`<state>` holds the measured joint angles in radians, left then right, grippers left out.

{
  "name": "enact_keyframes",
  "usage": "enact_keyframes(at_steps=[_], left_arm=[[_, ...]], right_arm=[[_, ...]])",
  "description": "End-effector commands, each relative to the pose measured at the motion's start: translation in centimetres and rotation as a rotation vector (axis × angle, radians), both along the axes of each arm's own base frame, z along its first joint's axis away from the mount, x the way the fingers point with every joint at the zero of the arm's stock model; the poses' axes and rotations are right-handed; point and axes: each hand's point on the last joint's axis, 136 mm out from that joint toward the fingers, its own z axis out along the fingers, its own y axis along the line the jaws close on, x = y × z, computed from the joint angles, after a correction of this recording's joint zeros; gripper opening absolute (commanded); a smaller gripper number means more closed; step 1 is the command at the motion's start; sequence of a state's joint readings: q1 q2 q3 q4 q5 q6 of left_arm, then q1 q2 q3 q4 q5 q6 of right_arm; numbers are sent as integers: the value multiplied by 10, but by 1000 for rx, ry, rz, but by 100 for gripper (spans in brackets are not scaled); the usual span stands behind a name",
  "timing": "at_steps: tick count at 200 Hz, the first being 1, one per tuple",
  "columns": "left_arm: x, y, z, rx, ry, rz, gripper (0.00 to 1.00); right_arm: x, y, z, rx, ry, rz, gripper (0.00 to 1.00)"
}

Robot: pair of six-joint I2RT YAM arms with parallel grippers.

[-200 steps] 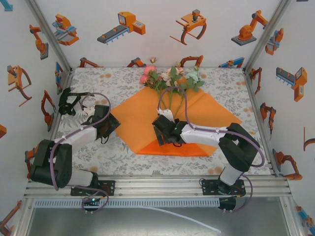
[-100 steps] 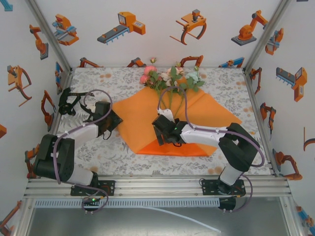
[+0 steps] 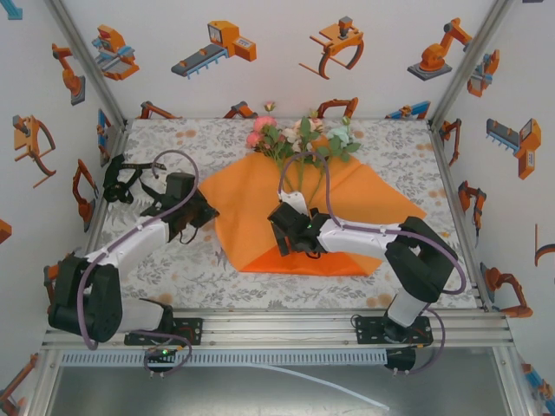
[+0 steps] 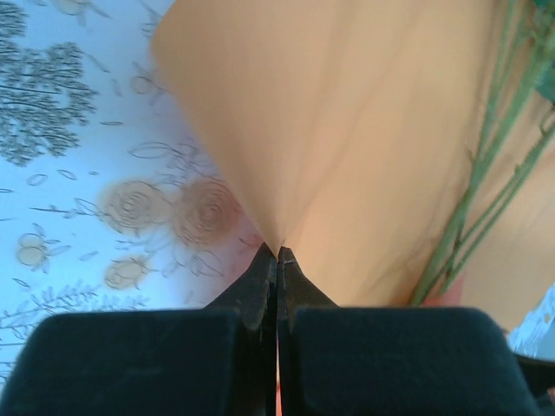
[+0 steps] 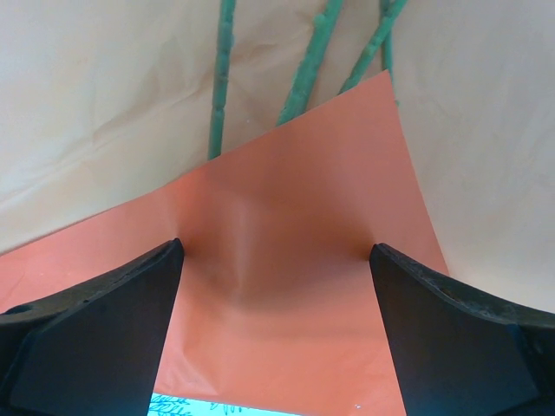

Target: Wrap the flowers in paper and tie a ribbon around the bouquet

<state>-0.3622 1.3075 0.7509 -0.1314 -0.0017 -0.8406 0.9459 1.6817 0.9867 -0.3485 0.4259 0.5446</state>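
Pinching the paper (image 4: 347, 130): left gripper (image 4: 277, 253) has both jaws pressed together on the sheet's left corner, right at the tips. From the pinch the orange sheet rises and fans out away from the hand, lifted off the tablecloth (image 4: 78, 130), which shows ahead-left of the tips. Green stems (image 4: 486, 182) lie on the sheet ahead-right of this hand, apart from it.

Next, right gripper (image 5: 276, 251): jaws wide apart, nothing clamped. A folded-over orange corner of the paper sits between its fingers (image 5: 95, 329), point aimed away from the hand. Can't tell if the pads touch it. Just past that point, the stems run on ahead over a paler-looking stretch of the sheet.

Overhead: flowers (image 3: 299, 137) have their blooms far ahead of both hands at the sheet's far edge, stems trailing back toward the right gripper. The ribbon (image 3: 120, 182), a black tangle, lies on the cloth out to the left of the left gripper, well clear of the paper.
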Motion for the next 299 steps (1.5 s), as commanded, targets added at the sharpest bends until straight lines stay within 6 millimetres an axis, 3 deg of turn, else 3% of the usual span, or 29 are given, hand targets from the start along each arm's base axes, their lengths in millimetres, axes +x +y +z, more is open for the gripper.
enact_keyframes(at_steps=[1,22,56,84,112,137,160,209,239,262,299], left_arm=[[-4,-8,25,19,-22,-29,0],[1,-15,35,-20,-32,-15,0],[9,-23,41,-45,-33,-15,0],[13,-33,44,-58,-33,-36,0],[16,-38,49,-70,-38,-31,0],[21,-39,52,-81,-43,-16,0],[24,-43,55,-97,-40,-16,0],[26,-60,66,-143,-46,-34,0],[26,-76,81,-178,-72,-44,0],[28,-91,85,-183,-81,-71,0],[34,-100,78,-177,-70,-78,0]], right_arm=[[15,-12,5,-114,-61,-29,82],[17,-7,15,-114,-66,-2,85],[9,15,51,59,-68,68,88],[0,19,69,159,-65,68,86],[-16,21,68,226,-47,61,81],[-27,17,53,218,-24,55,76],[-35,26,40,220,9,93,74],[-15,25,15,56,-51,117,77],[-17,40,4,95,-16,143,79],[-22,44,15,147,-10,159,81],[-31,25,49,287,-53,124,85]])
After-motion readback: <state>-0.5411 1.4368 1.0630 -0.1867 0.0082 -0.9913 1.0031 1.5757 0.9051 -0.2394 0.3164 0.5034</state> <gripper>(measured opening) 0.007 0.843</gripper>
